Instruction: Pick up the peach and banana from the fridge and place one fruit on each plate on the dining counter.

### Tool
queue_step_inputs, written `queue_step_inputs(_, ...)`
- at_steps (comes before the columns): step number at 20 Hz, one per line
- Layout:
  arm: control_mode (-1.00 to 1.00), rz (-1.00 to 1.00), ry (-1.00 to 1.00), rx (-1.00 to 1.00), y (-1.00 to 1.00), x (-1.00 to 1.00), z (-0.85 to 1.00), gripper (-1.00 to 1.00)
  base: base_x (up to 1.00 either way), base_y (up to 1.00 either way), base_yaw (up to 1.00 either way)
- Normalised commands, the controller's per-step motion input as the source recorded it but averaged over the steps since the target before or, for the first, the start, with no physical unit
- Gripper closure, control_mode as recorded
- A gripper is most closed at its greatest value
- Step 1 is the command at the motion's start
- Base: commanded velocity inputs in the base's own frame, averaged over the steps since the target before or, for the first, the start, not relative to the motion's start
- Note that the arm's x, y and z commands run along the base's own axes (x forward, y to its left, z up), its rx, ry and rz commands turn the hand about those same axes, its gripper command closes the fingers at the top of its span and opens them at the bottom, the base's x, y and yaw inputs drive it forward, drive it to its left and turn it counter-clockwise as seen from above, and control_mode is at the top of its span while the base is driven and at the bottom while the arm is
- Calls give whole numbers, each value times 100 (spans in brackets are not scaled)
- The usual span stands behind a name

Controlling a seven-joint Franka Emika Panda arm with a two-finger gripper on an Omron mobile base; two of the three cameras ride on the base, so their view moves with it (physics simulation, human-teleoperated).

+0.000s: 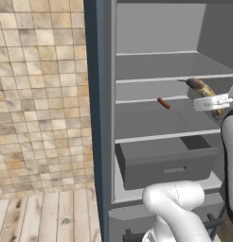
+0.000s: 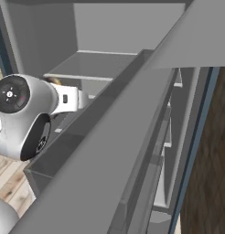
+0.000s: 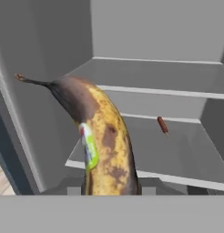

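The fridge stands open, pale grey inside with thin white shelves. My gripper is shut on the banana, a yellow fruit with brown mottling and a dark stem. I hold it in the air in front of the middle shelves on the right side. In the hand view the banana rises from the bottom centre, stem pointing up and left, with a small sticker on it. My fingertips show on either side of it. The peach, the plates and the dining counter are out of view.
A small red-brown sausage-like piece lies on the middle shelf. Below it a grey drawer stands pushed in. The open fridge door runs close along my right. A tiled wall and wooden floor lie to the left.
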Motion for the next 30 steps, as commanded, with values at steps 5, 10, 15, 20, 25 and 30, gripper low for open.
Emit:
queue_step_inputs(5,-100,-5,0,0,1,-59,0,100,0,0,0)
queue_step_inputs(10,-100,-2,10,0,6,-19,-6,100,0,0,0)
queue_step_inputs(15,-100,0,2,-1,2,0,-2,100,0,0,0)
queue_step_inputs(20,-100,0,-7,-4,9,-32,0,100,0,0,0)
queue_step_inputs(25,-100,0,-9,-1,8,-44,0,100,0,0,0)
queue_step_inputs(30,100,0,0,-1,9,-17,-5,100,-12,6,0)
